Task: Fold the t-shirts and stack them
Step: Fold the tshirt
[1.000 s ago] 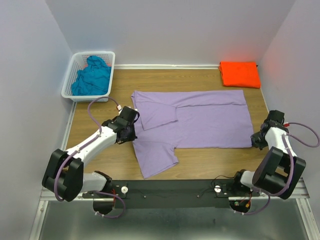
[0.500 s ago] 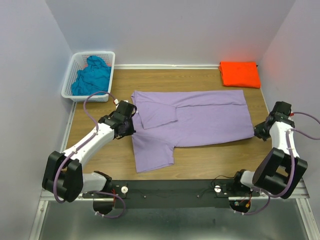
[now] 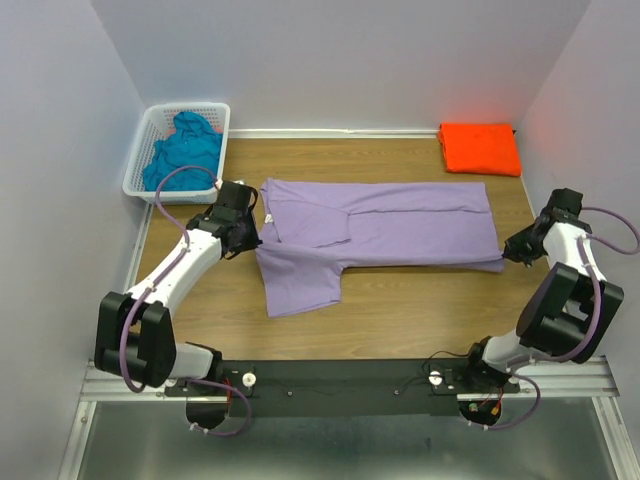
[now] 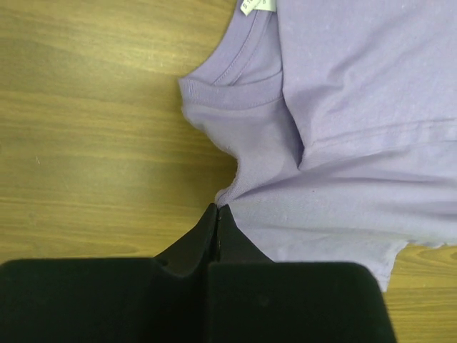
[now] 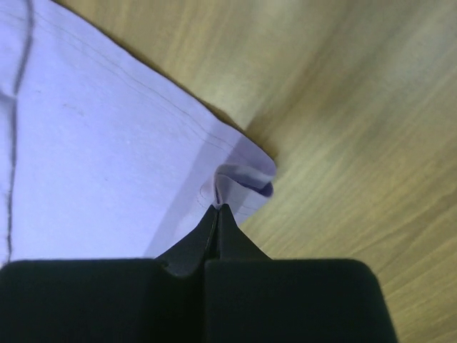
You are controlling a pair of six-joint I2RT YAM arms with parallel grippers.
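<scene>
Both pinch points are hard to see from above, since the fingertips look small from there. The wrist cameras settle it. The left gripper (image 4: 218, 211) is clamped on the purple shirt (image 4: 343, 143) at the edge just below the collar. The right gripper (image 5: 216, 209) nips a small puckered corner of the hem. In each wrist view the black gripper body fills the bottom of the frame, and in the left one a white neck label (image 4: 257, 6) is cut off at the top edge.

The teal shirt (image 3: 185, 150) lies bunched in the white basket (image 3: 141, 150) at upper left (partly hidden by its wall). The orange shirt (image 3: 480, 148) sits folded at upper right.

Since a second ago both grippers have travelled toward the top of the frame. They have drawn the shirt's near edge with them, so it now lies as a narrower band across the middle of the table (image 3: 400, 310).
</scene>
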